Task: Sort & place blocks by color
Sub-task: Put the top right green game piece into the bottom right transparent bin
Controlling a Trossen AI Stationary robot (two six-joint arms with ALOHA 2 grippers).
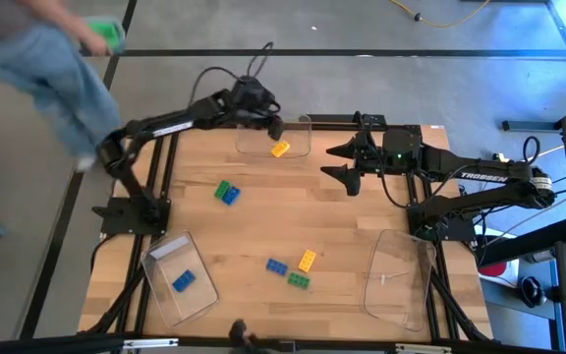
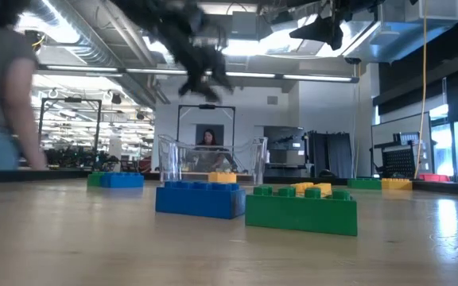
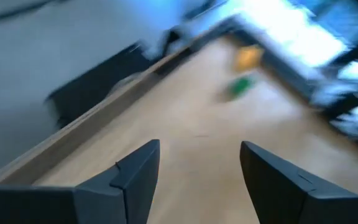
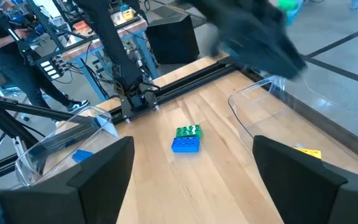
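My left gripper (image 1: 276, 128) (image 3: 199, 155) is open and holds nothing. It hovers over the clear tray (image 1: 275, 138) at the table's far edge, where one yellow block (image 1: 280, 149) lies. My right gripper (image 1: 330, 163) (image 4: 191, 155) is open too and hangs above the far middle of the table. A green block (image 1: 222, 187) and a blue block (image 1: 230, 196) lie side by side left of centre. Near the front edge lie a blue (image 1: 276, 265), a yellow (image 1: 307, 260) and a green block (image 1: 299, 281). Another blue block (image 1: 183, 281) sits in the near-left tray (image 1: 170, 256).
A clear tray (image 1: 401, 275) stands at the near right with no block showing in it. A person (image 1: 47, 59) moves past the far left corner, off the table. Bare wood lies between the block groups in the table's middle.
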